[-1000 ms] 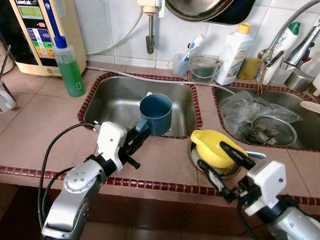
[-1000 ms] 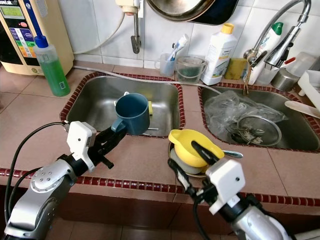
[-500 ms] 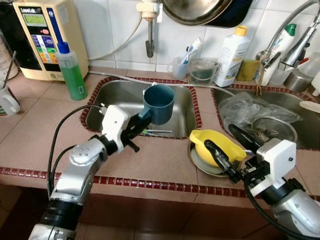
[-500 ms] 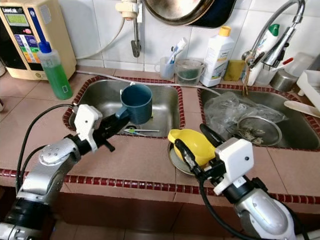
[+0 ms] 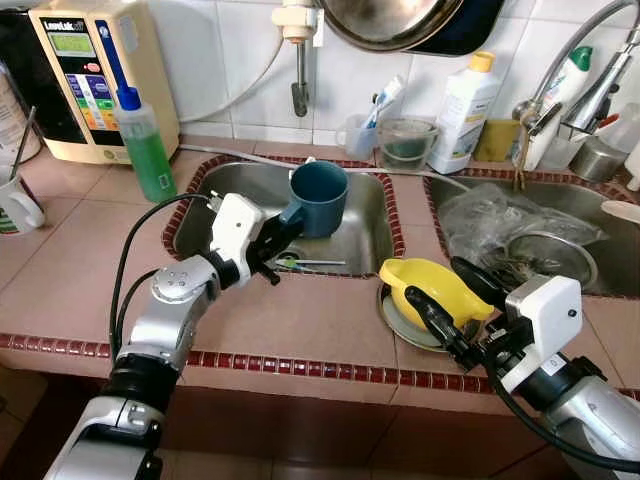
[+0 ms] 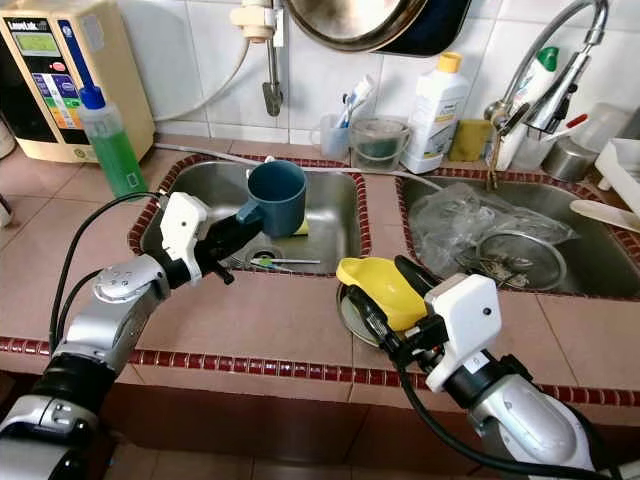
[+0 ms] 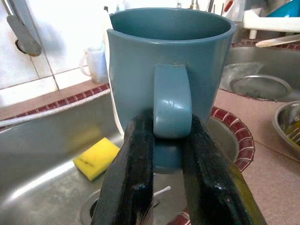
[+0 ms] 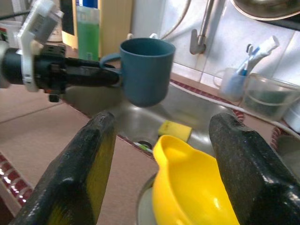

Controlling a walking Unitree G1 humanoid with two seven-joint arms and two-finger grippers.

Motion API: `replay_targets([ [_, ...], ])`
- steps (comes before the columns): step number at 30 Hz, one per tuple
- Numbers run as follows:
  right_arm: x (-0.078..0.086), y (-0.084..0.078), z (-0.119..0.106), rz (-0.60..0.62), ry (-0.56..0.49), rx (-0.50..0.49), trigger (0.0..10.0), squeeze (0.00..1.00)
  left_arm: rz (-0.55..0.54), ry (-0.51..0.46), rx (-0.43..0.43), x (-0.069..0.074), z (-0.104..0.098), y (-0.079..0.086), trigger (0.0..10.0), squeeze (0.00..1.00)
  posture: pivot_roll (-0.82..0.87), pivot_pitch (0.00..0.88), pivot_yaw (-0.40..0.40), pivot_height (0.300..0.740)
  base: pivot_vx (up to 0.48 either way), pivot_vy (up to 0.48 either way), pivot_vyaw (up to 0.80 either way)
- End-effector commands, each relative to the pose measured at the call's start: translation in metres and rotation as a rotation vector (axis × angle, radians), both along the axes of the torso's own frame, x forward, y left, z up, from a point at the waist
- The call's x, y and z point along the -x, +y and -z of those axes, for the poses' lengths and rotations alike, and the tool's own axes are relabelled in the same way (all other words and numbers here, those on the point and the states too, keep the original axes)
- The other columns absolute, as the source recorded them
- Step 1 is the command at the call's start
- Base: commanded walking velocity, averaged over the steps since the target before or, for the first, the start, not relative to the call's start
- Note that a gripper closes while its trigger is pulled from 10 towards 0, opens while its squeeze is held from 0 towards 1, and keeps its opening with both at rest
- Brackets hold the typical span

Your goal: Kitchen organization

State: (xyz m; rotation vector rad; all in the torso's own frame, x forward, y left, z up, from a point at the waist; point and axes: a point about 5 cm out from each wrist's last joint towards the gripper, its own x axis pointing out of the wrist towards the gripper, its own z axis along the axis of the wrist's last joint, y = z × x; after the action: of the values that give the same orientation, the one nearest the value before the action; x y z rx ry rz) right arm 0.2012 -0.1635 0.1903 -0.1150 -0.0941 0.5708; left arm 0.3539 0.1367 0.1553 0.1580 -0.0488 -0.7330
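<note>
Mug carried farther over the sink

I've moved my left gripper (image 5: 283,222), clamped on the blue mug (image 5: 318,198) handle, deeper above the sink (image 5: 372,190); right gripper (image 5: 447,300) spread around the yellow bowl (image 5: 430,290) beside it.

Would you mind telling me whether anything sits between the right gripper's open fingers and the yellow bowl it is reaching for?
Nothing visible does. The right gripper is open, its fingers either side of the yellow bowl, which rests in a metal dish on the counter. The left gripper, holding the blue mug, is apart, over the sink.
</note>
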Motion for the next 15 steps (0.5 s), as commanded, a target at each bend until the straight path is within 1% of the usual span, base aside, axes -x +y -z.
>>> replay_targets([
  [1,0.003,-0.003,-0.006,0.006,-0.009,0.001,10.0,0.00,0.016,-0.038,-0.019,-0.005,-0.011,-0.001,10.0,0.00,-0.18,0.090,0.029,0.740,0.000,0.000,0.00],
  [3,0.005,-0.003,-0.008,0.003,0.003,-0.004,10.0,0.00,0.027,-0.043,-0.029,-0.008,-0.012,-0.002,10.0,0.00,-0.18,0.108,0.031,0.740,0.000,0.000,0.00],
  [6,0.006,-0.002,-0.009,0.002,0.004,-0.004,10.0,0.00,0.030,-0.043,-0.031,-0.008,-0.012,-0.003,10.0,0.00,-0.18,0.110,0.032,0.740,0.000,0.000,0.00],
  [10,0.008,-0.002,-0.014,0.005,0.028,-0.026,10.0,0.00,0.067,-0.055,-0.044,-0.014,-0.016,-0.009,10.0,0.00,-0.18,0.132,0.034,0.740,0.000,0.000,0.00],
  [15,0.007,-0.001,-0.024,-0.001,0.047,-0.059,10.0,0.00,0.057,-0.055,-0.059,-0.025,-0.024,-0.007,10.0,0.00,-0.18,0.175,0.038,0.740,0.000,0.000,0.00],
])
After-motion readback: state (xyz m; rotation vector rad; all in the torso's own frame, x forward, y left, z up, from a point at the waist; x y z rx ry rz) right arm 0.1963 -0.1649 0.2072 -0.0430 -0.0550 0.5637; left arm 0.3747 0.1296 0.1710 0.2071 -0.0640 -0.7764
